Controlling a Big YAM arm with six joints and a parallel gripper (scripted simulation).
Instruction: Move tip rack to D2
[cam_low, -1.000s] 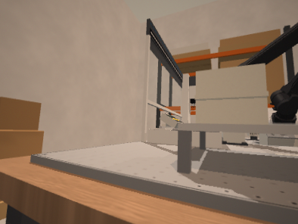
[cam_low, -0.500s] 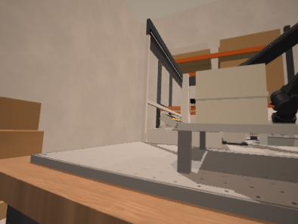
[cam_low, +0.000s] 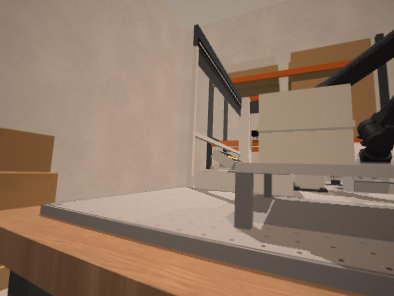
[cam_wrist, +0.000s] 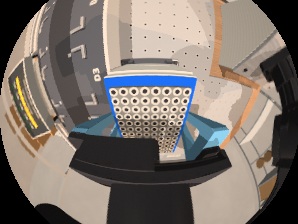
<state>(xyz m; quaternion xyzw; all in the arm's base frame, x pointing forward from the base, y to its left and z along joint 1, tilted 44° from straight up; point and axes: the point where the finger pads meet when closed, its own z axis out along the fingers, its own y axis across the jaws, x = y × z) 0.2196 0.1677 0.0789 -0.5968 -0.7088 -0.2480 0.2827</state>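
Blue-framed tip rack (cam_wrist: 152,112) is seen from the wrist view directly below the camera, its grey top field filled with rows of pale rings. A translucent blue edge runs along its far end and sides. The rack sits between the two blue fingers of the gripper (cam_wrist: 148,137), one on the left and one on the right, both pressed against its long sides; the gripper is clenched on the rack.

Beyond the rack a pale perforated deck (cam_wrist: 166,23) is visible, with white corner brackets (cam_wrist: 81,52) marked on a darker strip to the left. A dark panel with a yellow bar (cam_wrist: 25,99) lies at the far left edge.

In the exterior view, the rack itself cannot be made out. A grey raised shelf (cam_low: 310,170) on a square post is seen over the perforated deck, with two stacked beige blocks (cam_low: 306,130) on it. Part of the black arm (cam_low: 376,135) shows at the right, behind the blocks. A wooden table (cam_low: 75,250) carries the deck.
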